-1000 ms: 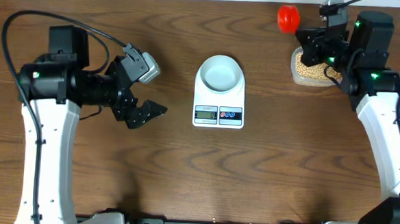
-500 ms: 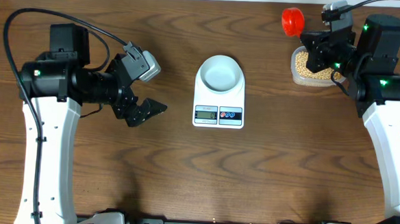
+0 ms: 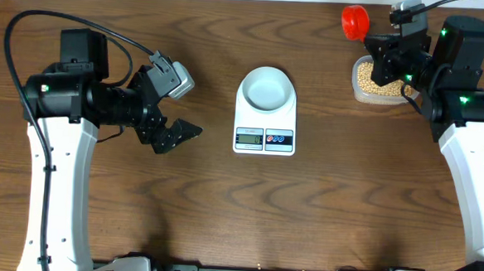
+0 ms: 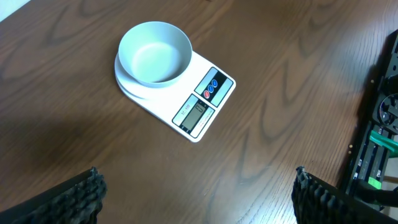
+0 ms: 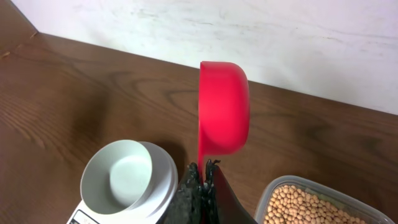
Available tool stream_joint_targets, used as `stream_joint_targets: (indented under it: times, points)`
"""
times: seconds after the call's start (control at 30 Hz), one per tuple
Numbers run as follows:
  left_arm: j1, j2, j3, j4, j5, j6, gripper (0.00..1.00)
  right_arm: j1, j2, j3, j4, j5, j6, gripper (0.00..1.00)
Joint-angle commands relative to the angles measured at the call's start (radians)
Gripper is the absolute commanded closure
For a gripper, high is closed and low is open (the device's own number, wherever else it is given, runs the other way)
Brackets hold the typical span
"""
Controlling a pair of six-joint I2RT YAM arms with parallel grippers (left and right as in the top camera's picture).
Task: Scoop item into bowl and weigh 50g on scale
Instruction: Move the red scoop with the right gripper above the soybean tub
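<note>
Empty bowl [image 3: 267, 89] atop scale [image 3: 264, 139]; beans [image 5: 298, 202] apart

The left arm [image 3: 58, 159] and right arm [image 3: 472, 177] have white lower links, black joint housings with green lights [image 3: 443, 32], looping black cables [image 3: 10, 30], and ribbed black jaws.

A red scoop [image 3: 355, 22] (tipped on edge) hangs beside a clear tub [image 3: 375, 99].
</note>
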Motion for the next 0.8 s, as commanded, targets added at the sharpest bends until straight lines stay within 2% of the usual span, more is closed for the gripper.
stream_joint_targets:
  times: [0.0, 0.77]
  points:
    - [0.003, 0.000, 0.016, -0.004, 0.005, 0.016, 0.02, -0.005, -0.016, 0.018, 0.002, -0.002, -0.011, 0.99]
    - [0.002, 0.000, -0.039, -0.021, 0.005, 0.017, 0.02, -0.005, -0.016, 0.018, -0.005, 0.032, -0.019, 0.99]
